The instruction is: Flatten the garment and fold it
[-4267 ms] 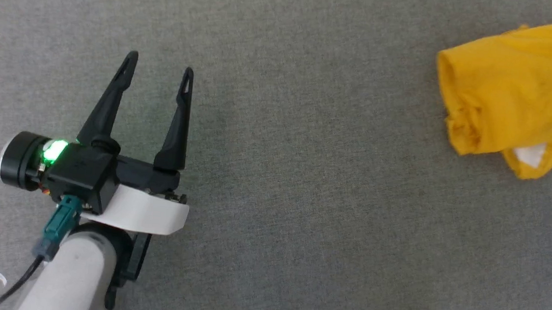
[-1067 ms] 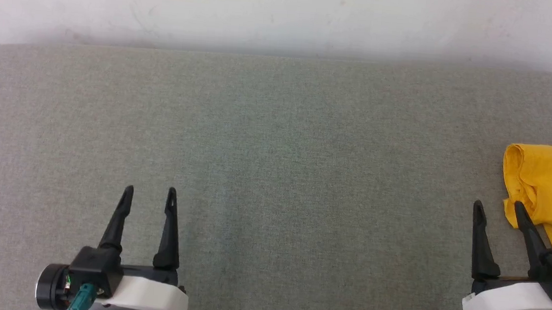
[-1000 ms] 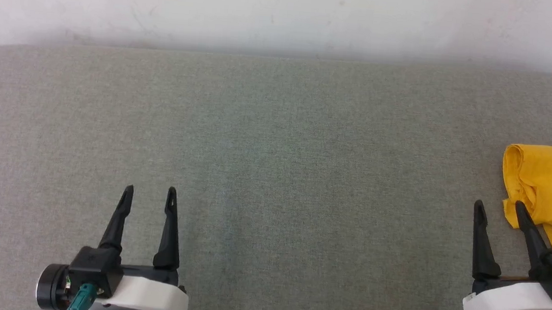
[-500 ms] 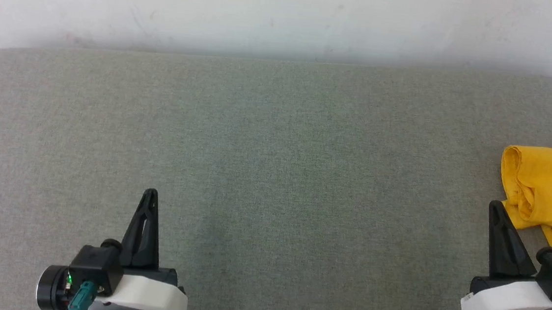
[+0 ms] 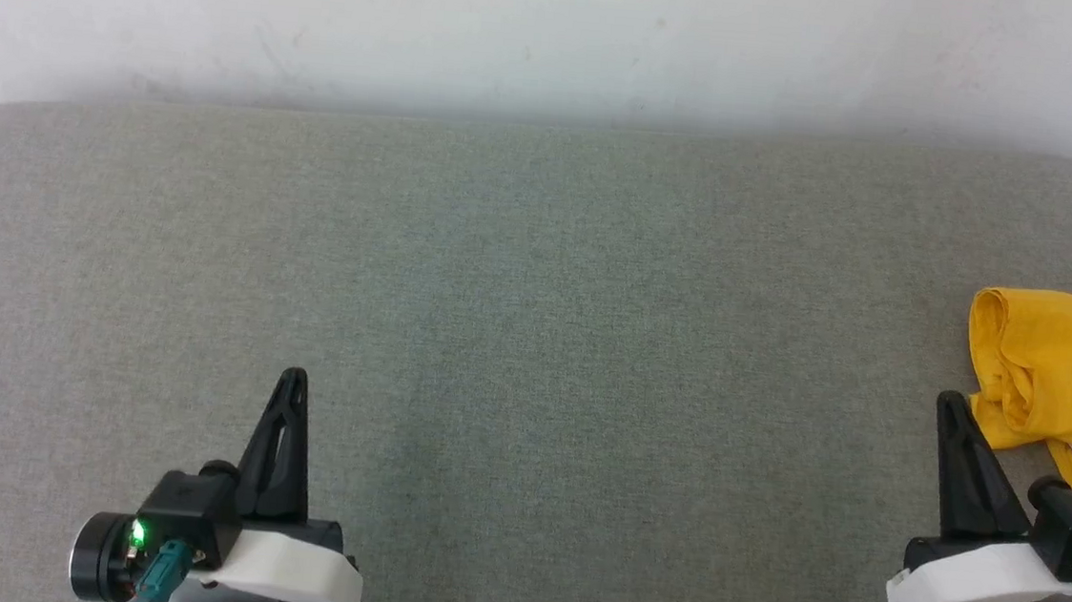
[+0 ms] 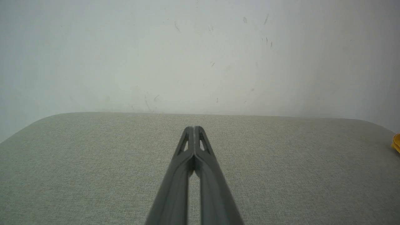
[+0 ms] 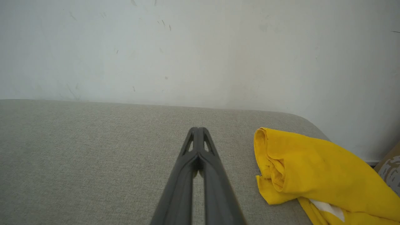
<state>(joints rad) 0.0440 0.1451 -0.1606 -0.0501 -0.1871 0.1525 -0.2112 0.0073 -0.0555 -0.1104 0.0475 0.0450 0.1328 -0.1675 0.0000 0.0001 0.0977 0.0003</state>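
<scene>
Both claws have closed since a second ago, when each stood with its two fingers spread; the garment lies on the same spot of the bench as it did then.

The left claw [image 5: 293, 379] is at the lower left of the head view. Its dark fingers are pressed together into one spike that points towards the far edge, with nothing between them. A green light [image 5: 137, 532] glows on its wrist. In its own wrist view the left claw [image 6: 194, 129] shows both fingers meeting at the tips over bare cloth.

The right claw [image 5: 947, 402] is at the lower right, likewise closed on nothing. In the right wrist view its fingers [image 7: 184, 175] run straight up the middle, tips together.

Just beside the right claw, on its right and apart from it, lies the garment [image 5: 1057, 371]. It is bright yellow, crumpled and rolled over on itself at its near-left edge. A white patch [image 7: 328, 208] peeks out from under the folds, and the print is hidden. The garment runs out of the head view at the right edge. A sliver of it shows at the far right of the left wrist view.

The bench [image 5: 534, 320] is covered in grey-green fabric with rounded far corners. Behind it stands a pale wall [image 5: 557, 35] with faint scuffs
</scene>
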